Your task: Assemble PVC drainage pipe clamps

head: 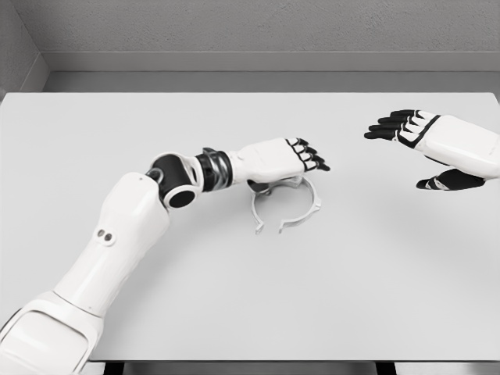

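Clamp lies under left hand fingers.

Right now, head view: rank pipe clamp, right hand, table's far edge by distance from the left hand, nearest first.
1. Pipe clamp: directly beneath the left hand, on the table.
2. Right hand: off to the right, open, raised over the table.
3. Table's far edge: beyond both, by the wall.

One white pipe clamp on the table, near the middle. Open ring shape, lying flat, gap facing the near edge, two short tabs flanking the gap. Far side of the ring partly hidden under the left hand; contact there can't be told.
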`<state>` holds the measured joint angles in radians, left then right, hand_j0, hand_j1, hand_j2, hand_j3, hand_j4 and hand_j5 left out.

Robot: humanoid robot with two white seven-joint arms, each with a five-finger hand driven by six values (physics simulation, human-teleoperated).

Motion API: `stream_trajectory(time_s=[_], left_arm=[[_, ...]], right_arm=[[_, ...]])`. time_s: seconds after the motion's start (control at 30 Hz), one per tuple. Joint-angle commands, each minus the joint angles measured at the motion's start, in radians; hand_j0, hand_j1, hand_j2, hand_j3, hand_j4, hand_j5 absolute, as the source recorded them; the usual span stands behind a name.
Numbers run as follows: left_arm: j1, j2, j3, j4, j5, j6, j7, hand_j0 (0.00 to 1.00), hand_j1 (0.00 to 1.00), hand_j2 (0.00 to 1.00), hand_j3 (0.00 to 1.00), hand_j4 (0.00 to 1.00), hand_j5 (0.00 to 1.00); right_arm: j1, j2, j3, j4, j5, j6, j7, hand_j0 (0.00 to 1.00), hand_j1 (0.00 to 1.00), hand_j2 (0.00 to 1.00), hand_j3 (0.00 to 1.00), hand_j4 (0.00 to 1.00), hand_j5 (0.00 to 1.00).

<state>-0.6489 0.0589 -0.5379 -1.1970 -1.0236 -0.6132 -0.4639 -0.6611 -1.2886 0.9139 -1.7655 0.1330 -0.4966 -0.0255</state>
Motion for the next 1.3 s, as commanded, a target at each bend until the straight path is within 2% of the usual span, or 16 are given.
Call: stream_trajectory(time_s=[0.0, 0.33, 0.43, 0.53, 0.6, 0.7, 0.77, 0.83, 0.93, 1.03, 1.27], left_arm=[[0.000, 0.012, 0.007, 0.004, 0.008, 0.002, 0.001, 1.00, 1.00, 1.00, 1.00, 1.00, 1.00], [0.006, 0.032, 0.049, 0.000, 0.011, 0.002, 0.001, 1.00, 1.00, 1.00, 1.00, 1.00, 1.00], [0.006, 0.033, 0.052, -0.007, 0.011, 0.002, 0.001, 1.00, 1.00, 1.00, 1.00, 1.00, 1.00], [0.008, 0.033, 0.052, -0.053, 0.014, 0.002, 0.001, 1.00, 1.00, 1.00, 1.00, 1.00, 1.00], [0.009, 0.039, 0.056, -0.081, 0.017, 0.002, 0.001, 1.00, 1.00, 1.00, 1.00, 1.00, 1.00], [0.009, 0.048, 0.085, -0.102, 0.019, 0.002, 0.001, 1.00, 1.00, 1.00, 1.00, 1.00, 1.00], [0.015, 0.064, 0.131, -0.096, 0.019, 0.002, 0.001, 1.00, 1.00, 1.00, 1.00, 1.00, 1.00], [0.018, 0.091, 0.142, -0.090, 0.019, 0.002, 0.001, 1.00, 1.00, 1.00, 1.00, 1.00, 1.00], [0.061, 0.134, 0.177, -0.102, 0.022, 0.002, 0.001, 1.00, 1.00, 1.00, 1.00, 1.00, 1.00], [0.071, 0.142, 0.182, -0.105, 0.022, 0.002, 0.001, 1.00, 1.00, 1.00, 1.00, 1.00, 1.00], [0.097, 0.145, 0.170, -0.127, 0.020, 0.002, 0.001, 1.00, 1.00, 1.00, 1.00, 1.00, 1.00]], right_arm=[[0.000, 0.000, -0.001, 0.000, -0.006, 0.001, -0.001, 1.00, 1.00, 1.00, 1.00, 1.00, 1.00], [-0.006, -0.005, -0.001, 0.004, -0.003, 0.021, -0.002, 1.00, 1.00, 1.00, 1.00, 1.00, 1.00], [-0.011, 0.002, -0.001, 0.061, 0.000, 0.026, -0.004, 1.00, 1.00, 1.00, 1.00, 1.00, 1.00], [-0.009, 0.002, -0.001, 0.049, -0.003, 0.024, 0.001, 1.00, 1.00, 1.00, 1.00, 1.00, 1.00], [-0.011, -0.012, -0.006, 0.011, -0.004, 0.024, -0.001, 1.00, 1.00, 1.00, 1.00, 1.00, 1.00], [-0.009, -0.026, -0.018, 0.018, -0.003, 0.024, -0.013, 1.00, 1.00, 1.00, 1.00, 1.00, 1.00], [-0.008, -0.040, -0.018, 0.020, -0.004, 0.024, -0.014, 1.00, 1.00, 1.00, 1.00, 1.00, 1.00], [-0.006, -0.044, -0.018, 0.035, -0.003, 0.024, -0.013, 1.00, 1.00, 1.00, 1.00, 1.00, 1.00], [-0.003, -0.043, -0.013, 0.060, -0.003, 0.023, -0.016, 1.00, 1.00, 1.00, 1.00, 1.00, 1.00], [-0.003, -0.026, -0.012, 0.049, -0.004, 0.021, -0.022, 1.00, 1.00, 1.00, 1.00, 1.00, 1.00], [0.000, 0.132, -0.078, 0.054, -0.003, 0.064, -0.043, 1.00, 1.00, 1.00, 1.00, 1.00, 1.00]])
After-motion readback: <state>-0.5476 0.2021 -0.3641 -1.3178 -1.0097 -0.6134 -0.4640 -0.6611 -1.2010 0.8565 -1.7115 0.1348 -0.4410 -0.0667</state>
